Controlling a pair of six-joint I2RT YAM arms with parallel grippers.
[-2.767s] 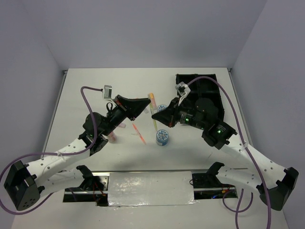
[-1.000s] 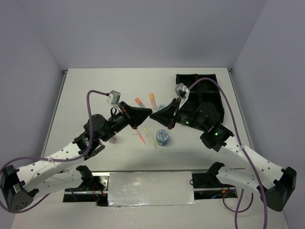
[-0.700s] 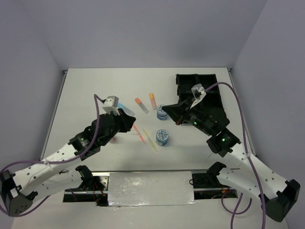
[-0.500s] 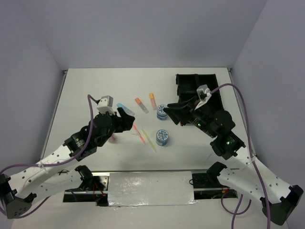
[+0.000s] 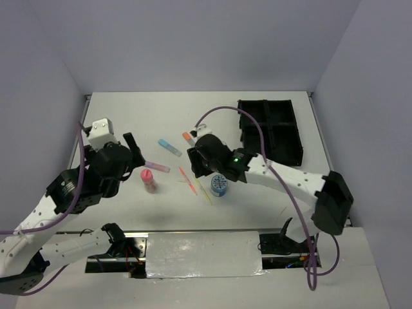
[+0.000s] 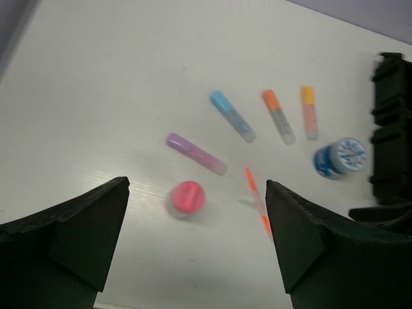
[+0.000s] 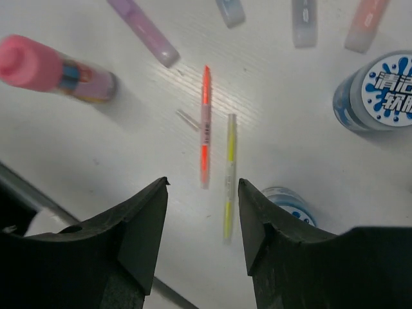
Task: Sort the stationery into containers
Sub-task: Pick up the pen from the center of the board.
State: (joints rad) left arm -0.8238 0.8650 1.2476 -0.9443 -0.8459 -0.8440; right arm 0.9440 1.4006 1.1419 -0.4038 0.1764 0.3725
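Note:
The stationery lies loose at mid-table: a blue stick, an orange stick, a purple stick, a pink bottle, a thin orange pen, a yellow pen and a blue-white tub. The black four-compartment tray stands at the back right. My left gripper hangs open, left of the bottle. My right gripper hovers open over the orange pen and yellow pen, holding nothing. Two tubs show in the right wrist view.
A peach-orange stick lies beside the orange stick. My right arm stretches across the table from the right, in front of the tray. Grey walls close in the table on three sides.
Both grippers have opened. The left arm has drawn back to the left, away from the sticks. The right arm has swung left and down over the two pens.

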